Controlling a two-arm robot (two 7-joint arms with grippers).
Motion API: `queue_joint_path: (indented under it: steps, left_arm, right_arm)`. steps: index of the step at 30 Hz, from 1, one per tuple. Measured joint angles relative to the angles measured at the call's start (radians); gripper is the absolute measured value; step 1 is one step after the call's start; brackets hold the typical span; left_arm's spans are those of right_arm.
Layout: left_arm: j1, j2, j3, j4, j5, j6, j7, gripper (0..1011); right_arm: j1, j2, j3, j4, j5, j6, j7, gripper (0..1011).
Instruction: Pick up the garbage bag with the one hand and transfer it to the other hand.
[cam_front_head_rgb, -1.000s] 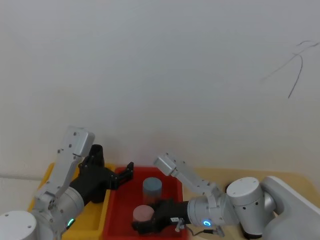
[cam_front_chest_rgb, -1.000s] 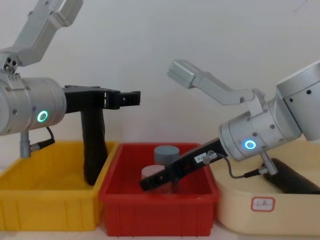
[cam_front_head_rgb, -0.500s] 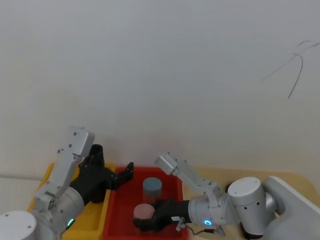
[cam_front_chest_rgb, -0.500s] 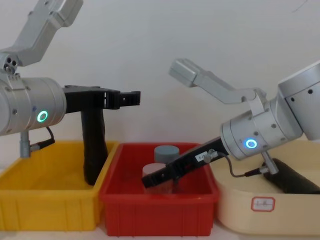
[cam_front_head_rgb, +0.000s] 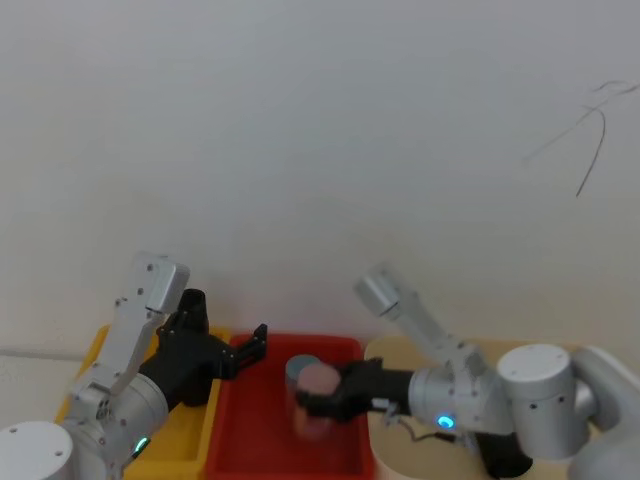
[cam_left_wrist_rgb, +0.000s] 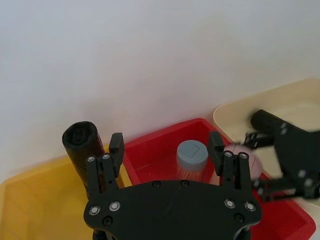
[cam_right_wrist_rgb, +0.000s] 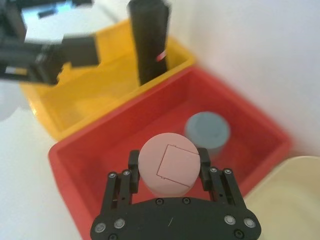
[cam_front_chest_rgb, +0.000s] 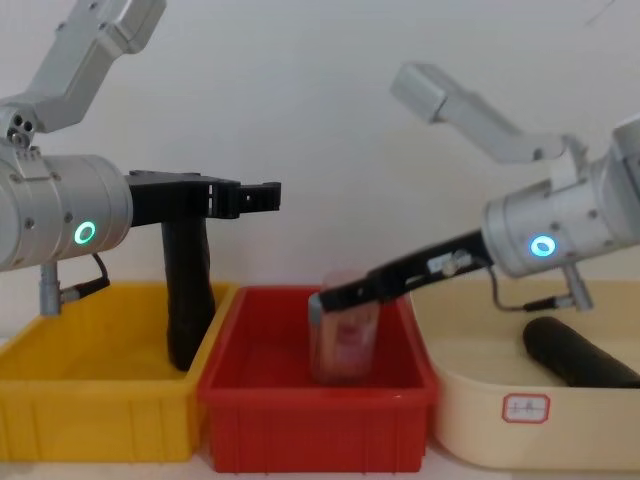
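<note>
The matte black stubby garbage bag roll (cam_front_chest_rgb: 578, 352) lies in the cream tub on the right, untouched. It looks light, firm and slightly slick; I would grip mid-length. The blue-lit right end effector (cam_right_wrist_rgb: 168, 166) clasps a pink-capped jar (cam_right_wrist_rgb: 169, 163); the green-lit left end effector (cam_left_wrist_rgb: 166, 148) hangs released.

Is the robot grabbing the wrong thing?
It looks so. The right gripper is shut on a pink-lidded jar above the red bin, while the stubby garbage bag lies untouched in the cream bin. The left gripper hangs open above the bins.
</note>
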Motion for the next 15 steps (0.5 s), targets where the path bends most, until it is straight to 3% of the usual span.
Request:
queue_joint_path:
  steps: [15]
  left_arm:
    - [0.0, 0.0, 0.0, 0.0, 0.0, 0.0, 0.0, 1000]
  right_arm:
    - [-0.055, 0.092, 0.126, -0.2, 0.047, 0.011, -0.114, 663]
